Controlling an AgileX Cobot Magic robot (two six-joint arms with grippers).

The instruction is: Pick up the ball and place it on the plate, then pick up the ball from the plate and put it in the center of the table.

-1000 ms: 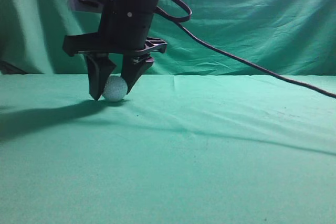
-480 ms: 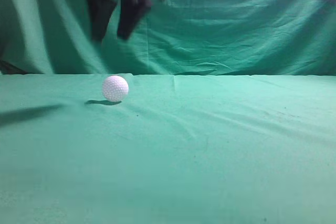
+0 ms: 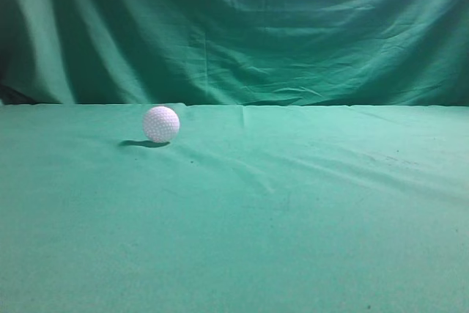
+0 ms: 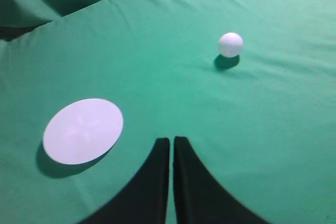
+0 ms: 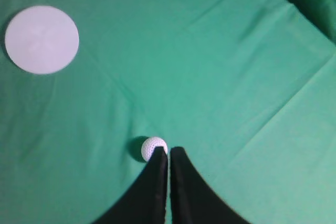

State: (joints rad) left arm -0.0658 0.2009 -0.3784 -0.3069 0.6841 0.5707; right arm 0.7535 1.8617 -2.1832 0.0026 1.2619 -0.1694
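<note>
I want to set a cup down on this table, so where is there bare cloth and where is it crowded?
Nearly all the green tablecloth is bare. The widest free patch lies right of the golf ball and in front of it. The stretch between ball and white plate is open too. Nowhere is crowded; only those two things take up cloth.

One white dimpled ball [image 3: 160, 123] lies on the green cloth-covered table [image 3: 308, 218], left of the middle and toward the far side in the exterior view. One white round plate [image 4: 83, 130] shows in the wrist views, well apart from the ball. Two black grippers show, the left gripper [image 4: 171, 145] and the right gripper [image 5: 168, 154].
</note>
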